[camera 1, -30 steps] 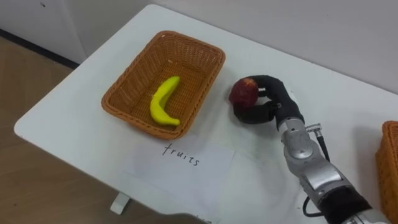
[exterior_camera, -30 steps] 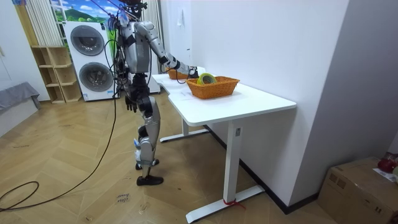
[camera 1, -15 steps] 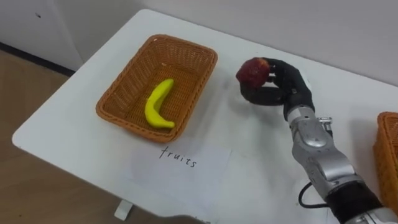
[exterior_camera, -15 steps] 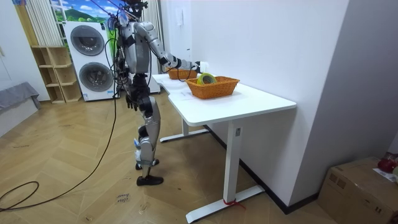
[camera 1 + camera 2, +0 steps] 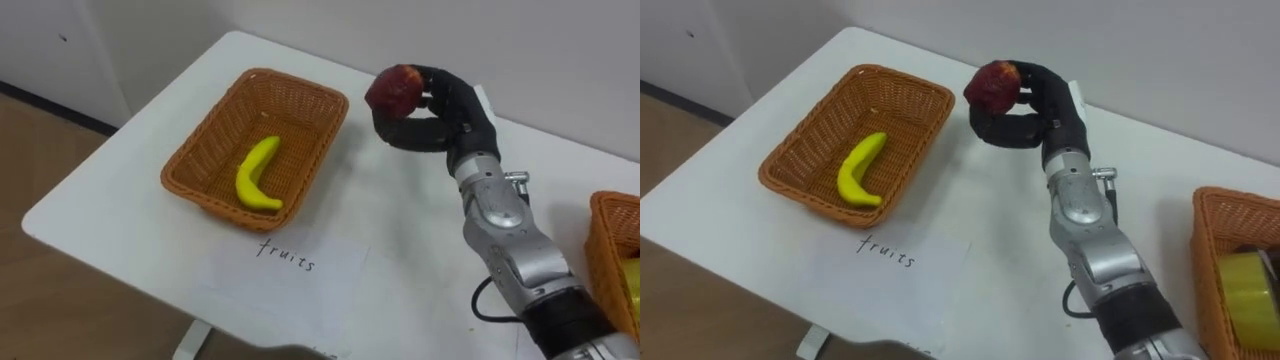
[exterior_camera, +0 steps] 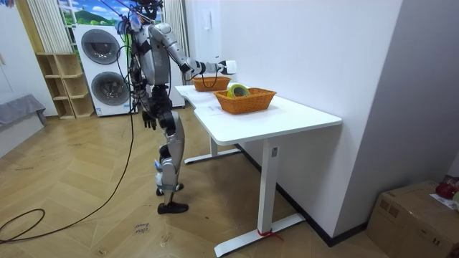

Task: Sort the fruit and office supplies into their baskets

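My right hand [image 5: 462, 118] is shut on a dark red apple [image 5: 393, 90], which it holds in the air just right of the fruit basket's far corner. The brown wicker fruit basket [image 5: 300, 110] stands on the white table [image 5: 120, 190] at the left, and a yellow banana [image 5: 254, 175] lies inside it. A second wicker basket [image 5: 1210, 230] stands at the right edge with a yellow tape roll [image 5: 1248, 290] in it. In the room view I stand at the table's long side, right arm stretched out over it. My left hand [image 6: 148, 117] hangs by my hip.
A sheet of paper [image 5: 290, 262] with a handwritten word lies in front of the fruit basket, near the table's front edge. A wall runs close behind the table. Washing machines [image 6: 104, 68] and a wooden shelf stand behind me.
My right hand has lifted the apple off the table and carried it up and slightly towards the fruit basket. The banana and both baskets stay put.
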You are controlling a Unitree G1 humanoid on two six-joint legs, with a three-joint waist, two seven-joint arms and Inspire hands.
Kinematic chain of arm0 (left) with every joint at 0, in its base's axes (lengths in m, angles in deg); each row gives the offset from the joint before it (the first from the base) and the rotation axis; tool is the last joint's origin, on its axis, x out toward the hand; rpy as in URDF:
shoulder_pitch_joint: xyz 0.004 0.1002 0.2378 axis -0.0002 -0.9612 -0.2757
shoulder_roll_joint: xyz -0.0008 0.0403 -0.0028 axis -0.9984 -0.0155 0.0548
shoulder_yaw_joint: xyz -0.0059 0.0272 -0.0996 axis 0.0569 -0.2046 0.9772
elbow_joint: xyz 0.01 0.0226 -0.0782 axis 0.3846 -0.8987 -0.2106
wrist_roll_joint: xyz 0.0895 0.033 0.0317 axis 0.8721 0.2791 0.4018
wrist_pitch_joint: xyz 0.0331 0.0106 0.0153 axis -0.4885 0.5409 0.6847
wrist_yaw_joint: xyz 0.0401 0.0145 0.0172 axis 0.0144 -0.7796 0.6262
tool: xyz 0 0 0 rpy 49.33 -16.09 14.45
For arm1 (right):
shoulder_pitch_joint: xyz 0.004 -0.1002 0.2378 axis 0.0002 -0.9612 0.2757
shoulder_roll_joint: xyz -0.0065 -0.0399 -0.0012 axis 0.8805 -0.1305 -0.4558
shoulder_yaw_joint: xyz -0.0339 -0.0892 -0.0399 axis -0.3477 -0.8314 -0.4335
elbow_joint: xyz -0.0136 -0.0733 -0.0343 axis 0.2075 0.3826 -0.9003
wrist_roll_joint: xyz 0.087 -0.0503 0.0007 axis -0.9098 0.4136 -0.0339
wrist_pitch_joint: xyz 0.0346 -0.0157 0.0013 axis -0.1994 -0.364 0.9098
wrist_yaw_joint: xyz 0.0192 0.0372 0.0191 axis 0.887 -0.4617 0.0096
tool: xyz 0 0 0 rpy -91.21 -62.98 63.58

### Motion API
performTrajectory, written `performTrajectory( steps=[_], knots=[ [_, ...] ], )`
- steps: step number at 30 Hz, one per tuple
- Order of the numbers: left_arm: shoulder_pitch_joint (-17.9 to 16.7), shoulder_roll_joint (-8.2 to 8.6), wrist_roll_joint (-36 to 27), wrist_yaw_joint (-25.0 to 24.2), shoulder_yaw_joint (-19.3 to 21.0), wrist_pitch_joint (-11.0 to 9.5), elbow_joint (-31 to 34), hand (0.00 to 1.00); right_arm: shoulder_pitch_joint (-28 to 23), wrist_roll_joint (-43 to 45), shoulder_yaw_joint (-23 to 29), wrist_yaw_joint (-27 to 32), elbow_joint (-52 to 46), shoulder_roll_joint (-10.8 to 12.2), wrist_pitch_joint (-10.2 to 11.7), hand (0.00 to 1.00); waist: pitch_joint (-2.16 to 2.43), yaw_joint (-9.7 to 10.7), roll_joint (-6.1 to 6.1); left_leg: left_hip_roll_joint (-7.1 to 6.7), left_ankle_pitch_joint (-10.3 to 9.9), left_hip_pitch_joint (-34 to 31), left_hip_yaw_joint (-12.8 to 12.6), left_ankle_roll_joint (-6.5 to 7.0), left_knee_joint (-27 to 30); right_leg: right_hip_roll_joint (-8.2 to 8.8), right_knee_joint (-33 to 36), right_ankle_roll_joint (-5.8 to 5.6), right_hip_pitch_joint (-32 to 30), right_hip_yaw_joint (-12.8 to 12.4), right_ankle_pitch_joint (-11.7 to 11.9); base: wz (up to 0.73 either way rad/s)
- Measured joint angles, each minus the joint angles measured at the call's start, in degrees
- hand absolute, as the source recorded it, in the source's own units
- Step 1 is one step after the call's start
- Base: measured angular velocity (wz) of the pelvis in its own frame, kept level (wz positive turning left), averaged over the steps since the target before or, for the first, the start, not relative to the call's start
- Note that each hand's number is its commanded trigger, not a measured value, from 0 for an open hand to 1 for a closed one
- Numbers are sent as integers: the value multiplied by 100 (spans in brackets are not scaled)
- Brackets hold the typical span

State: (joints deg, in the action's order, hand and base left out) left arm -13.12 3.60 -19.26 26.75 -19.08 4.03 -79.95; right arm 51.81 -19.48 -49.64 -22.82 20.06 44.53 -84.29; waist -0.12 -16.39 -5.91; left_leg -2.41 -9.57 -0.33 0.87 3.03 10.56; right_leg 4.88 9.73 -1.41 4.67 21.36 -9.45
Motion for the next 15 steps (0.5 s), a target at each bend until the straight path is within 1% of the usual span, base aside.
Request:
performTrajectory(
  steps=[5, 9, 11, 12, 15],
  knots=[
    [1, -1, 0, 0, 2, -1, -5, 0, -1, -1, -7, 51, -138, 0, 0, 100, -13, -35, 17, 0, 0, 9, 1, 0, 2, 2, -5, -1, 17, 18, 1, 2],
    [-8, -9, -13, -18, 38, 5, -14, 0, 0, -40, -16, 59, -172, 20, 0, 100, -52, -132, 63, -1, 0, 114, 44, 0, -29, 0, -14, -6, 104, 31, -2, 1],
    [-29, -10, -33, -64, 36, 30, -5, 0, 0, -50, -17, 50, -168, 68, 0, 100, -61, -133, 58, -4, 0, 135, 90, 0, -26, 1, -14, -8, 129, 69, -3, 8],
    [-54, 1, -51, -80, 36, 43, -2, 0, 0, -39, -41, 42, -168, 109, 0, 100, -60, -132, 50, -3, 0, 141, 93, 0, -27, 0, -15, -9, 133, 70, -4, 5],
    [-115, 35, -53, -104, 36, 60, 5, 0, 0, -37, -225, 31, -169, 115, -14, 100, -49, -133, 28, -11, 0, 141, 107, 0, -29, 2, -16, -10, 138, 74, -5, 0]
  ],
)
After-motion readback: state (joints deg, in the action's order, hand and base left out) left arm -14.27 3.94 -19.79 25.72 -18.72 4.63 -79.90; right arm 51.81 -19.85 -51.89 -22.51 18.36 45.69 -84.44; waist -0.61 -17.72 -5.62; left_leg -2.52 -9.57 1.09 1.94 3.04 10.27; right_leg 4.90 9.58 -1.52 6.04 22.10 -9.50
